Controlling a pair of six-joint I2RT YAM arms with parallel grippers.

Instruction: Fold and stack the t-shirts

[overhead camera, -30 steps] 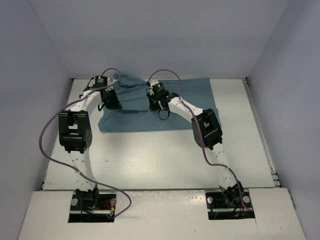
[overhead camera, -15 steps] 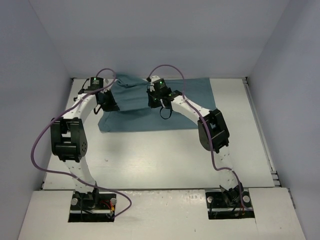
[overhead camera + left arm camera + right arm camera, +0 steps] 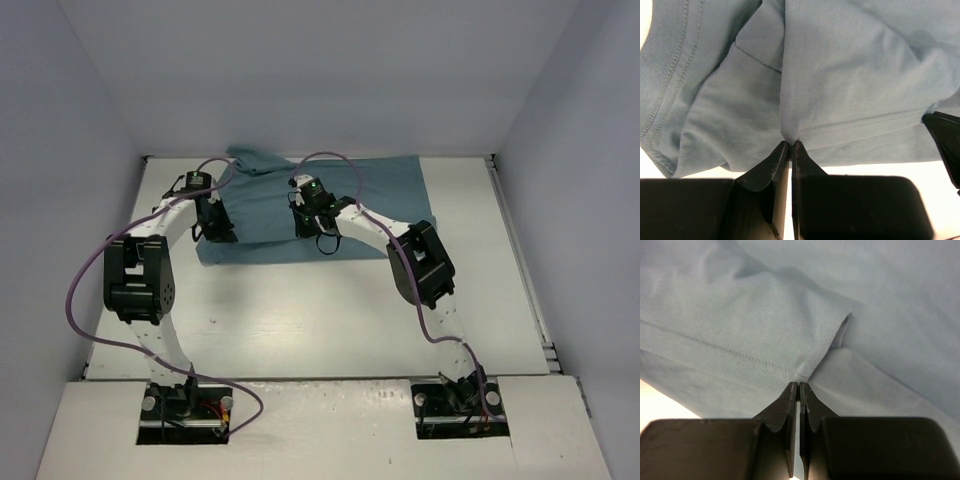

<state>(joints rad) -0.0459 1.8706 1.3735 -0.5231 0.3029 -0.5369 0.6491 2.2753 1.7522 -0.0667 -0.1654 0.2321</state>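
The teal t-shirt (image 3: 385, 195) lies across the back of the white table, with its far edge doubled over toward the near side. My left gripper (image 3: 218, 230) is at the shirt's left end. In the left wrist view it (image 3: 790, 143) is shut on a pinched fold of the shirt (image 3: 840, 75) just above a stitched hem. My right gripper (image 3: 306, 226) is over the shirt's middle. In the right wrist view it (image 3: 799, 385) is shut on the stitched hem of the shirt (image 3: 765, 325). A ribbed collar band (image 3: 670, 60) shows at the left of the left wrist view.
Grey-blue walls (image 3: 70, 120) close in the white table (image 3: 300, 310) on three sides. A metal rail (image 3: 520, 260) runs along its right edge. Purple cables (image 3: 85, 270) loop off both arms. A dark part (image 3: 945, 140) juts in at the right of the left wrist view.
Both grippers have come a little toward the near side, still pinching the cloth. The lifted layer of the shirt now lies flatter over the lower layer.
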